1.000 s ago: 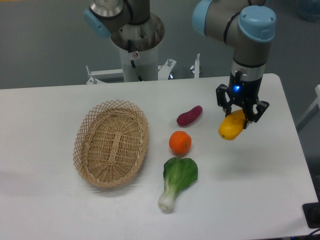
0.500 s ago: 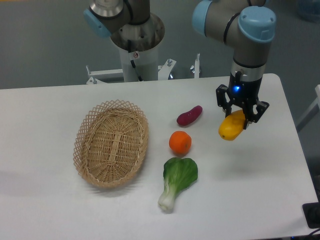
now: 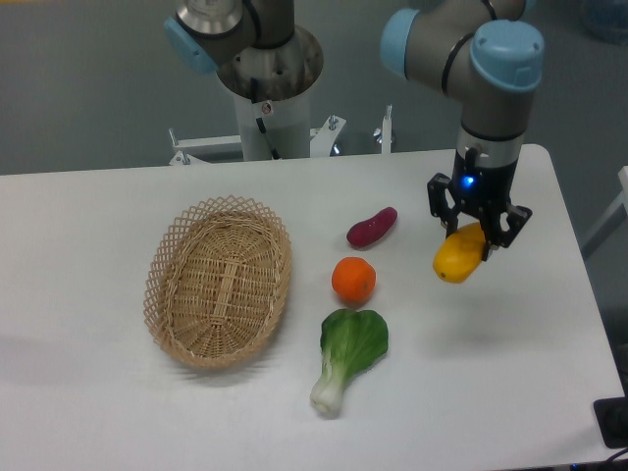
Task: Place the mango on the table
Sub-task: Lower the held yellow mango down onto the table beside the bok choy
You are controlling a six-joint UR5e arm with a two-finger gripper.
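End effector [image 3: 474, 238] around smooth (oblong) mango [image 3: 458, 257]

**A robotics lab bench**

I'm looking at a lab: behind my gripper [image 3: 476, 238] a grey metal arm pedestal [image 3: 267, 93] is bolted at the far edge of a bare white rectangular table [image 3: 510, 392], with plain grey floor beyond.

text: none you can read | labels: a small white-and-red sticker on the robot base column [image 3: 263, 110], print too small to make out | brands: none | numbers: none
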